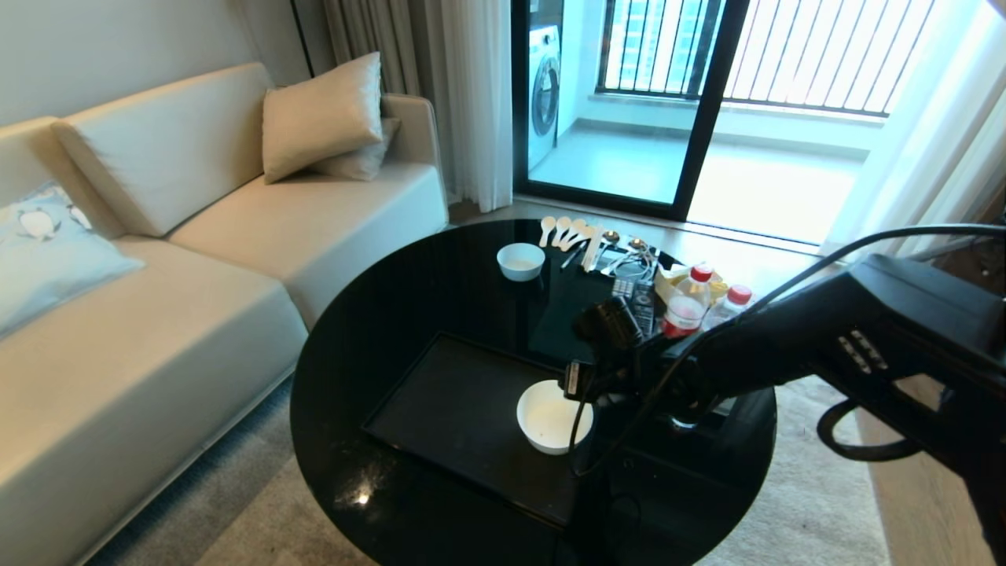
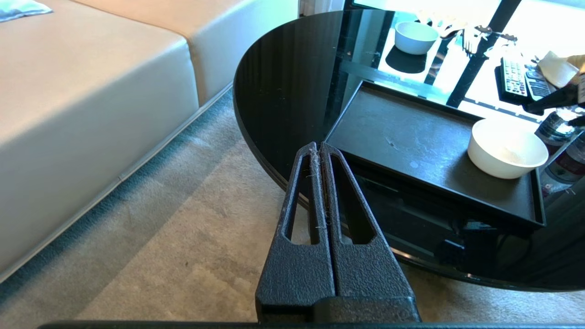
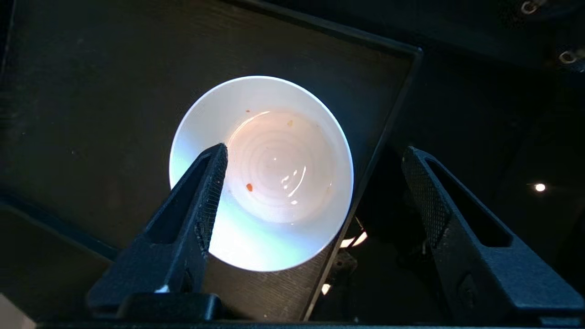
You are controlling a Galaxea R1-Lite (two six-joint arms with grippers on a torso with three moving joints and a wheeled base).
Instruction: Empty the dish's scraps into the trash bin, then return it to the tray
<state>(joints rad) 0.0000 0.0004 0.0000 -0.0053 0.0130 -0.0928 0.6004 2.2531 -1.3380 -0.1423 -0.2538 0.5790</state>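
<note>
On the left stood a long cream upholstered sofa with a beige square cushion and a pale blue patterned pillow. The left hand, a black textured pair of tapering fingers, hung low beside the sofa over the grey carpet, just short of the worktop's edge, with its fingers pressed flat together and nothing between them.

The round glossy black worktop carried a flat matte black rectangular tray with a low raised rim. At the tray's right end sat the plain white round deep bowl, upright and almost clean; only a few tiny orange and yellow specks clung to its inside.

The right arm reached in from the right, bent downward, so that the right hand pointed down over the bowl. Its fingers stood wide apart, one over the bowl's inside near the rim, the other beyond the tray's edge, and they gripped nothing.

Farther back lay a smaller white bowl, a row of pale spoons, black remote controls and two clear red-capped bottles; their labels were too small to read.
</note>
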